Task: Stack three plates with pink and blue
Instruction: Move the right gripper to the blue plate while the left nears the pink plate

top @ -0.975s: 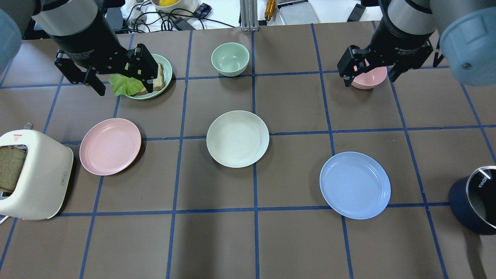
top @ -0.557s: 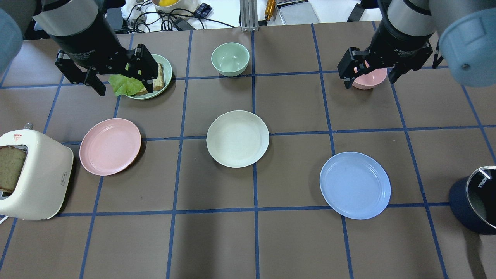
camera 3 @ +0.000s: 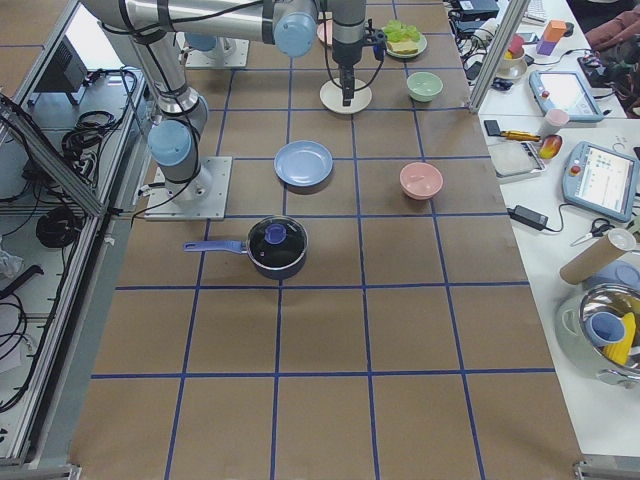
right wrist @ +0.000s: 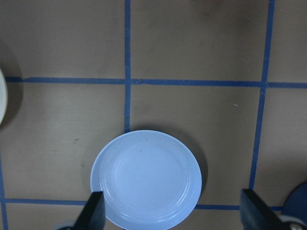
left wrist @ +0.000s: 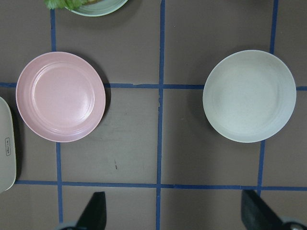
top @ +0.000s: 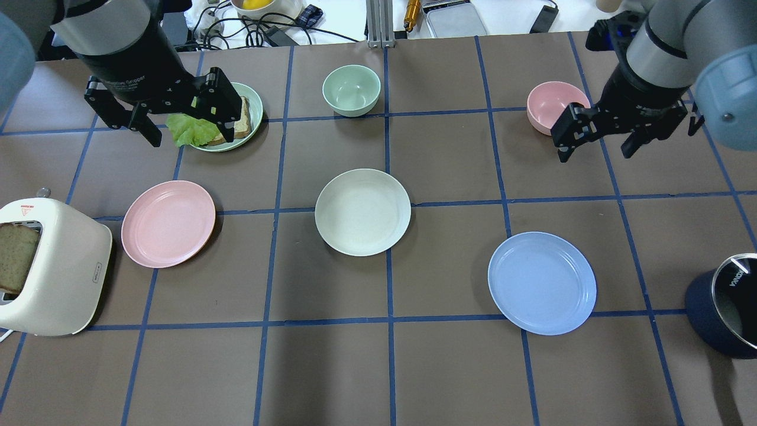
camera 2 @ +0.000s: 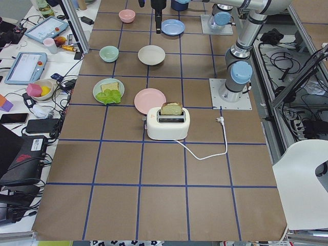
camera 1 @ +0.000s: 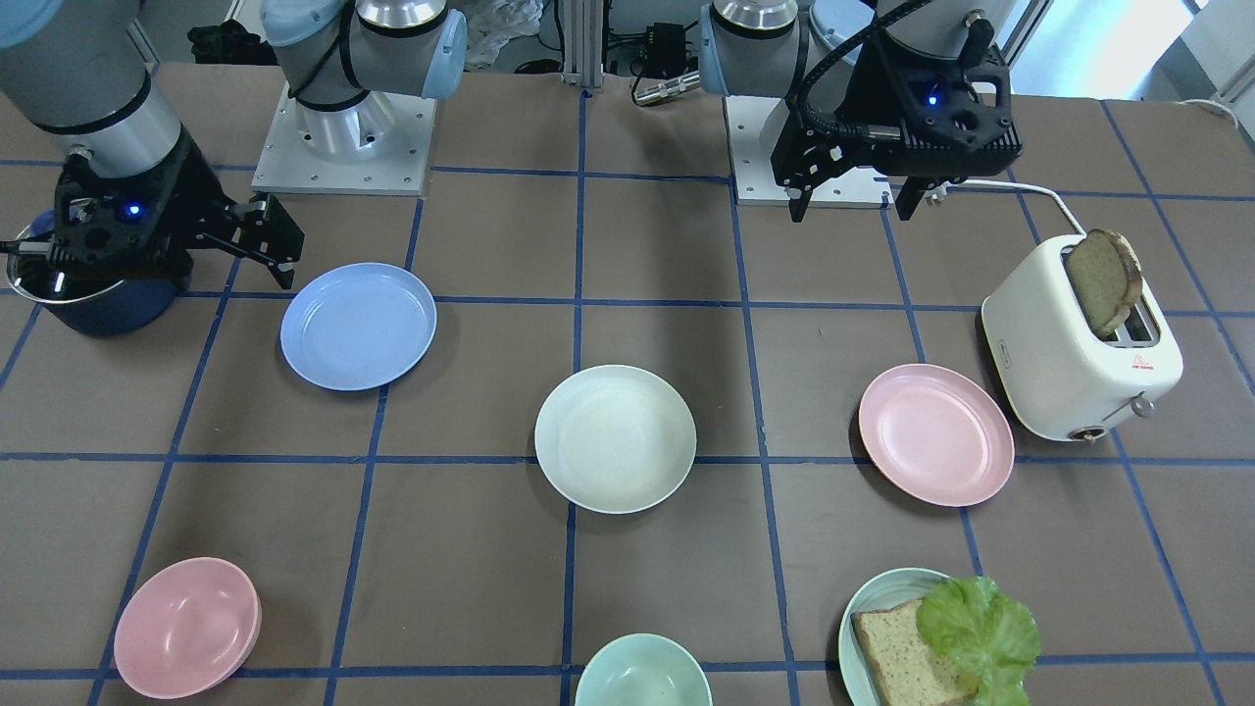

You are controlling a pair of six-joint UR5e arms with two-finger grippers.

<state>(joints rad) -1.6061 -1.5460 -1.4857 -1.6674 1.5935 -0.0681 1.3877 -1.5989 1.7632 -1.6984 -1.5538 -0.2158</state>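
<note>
Three plates lie apart on the brown table. The pale pink plate (top: 168, 223) is on the left, the cream-white plate (top: 362, 212) in the middle and the light blue plate (top: 542, 283) to the right and nearer. My left gripper (top: 190, 135) is open and empty, high over the far left; its wrist view shows the pink plate (left wrist: 61, 97) and the cream plate (left wrist: 249, 96). My right gripper (top: 596, 152) is open and empty, high over the far right, beyond the blue plate, which shows in its wrist view (right wrist: 146, 178).
A cream toaster (top: 47, 266) with a bread slice stands at the left edge. A pale green plate (top: 253, 97) with bread and lettuce, a green bowl (top: 351, 89) and a pink bowl (top: 550, 106) sit along the far side. A dark blue pot (top: 724, 307) is at the right edge.
My right gripper has moved right and nearer, off the pink bowl, which now shows uncovered. The left arm and the plates have not moved.
</note>
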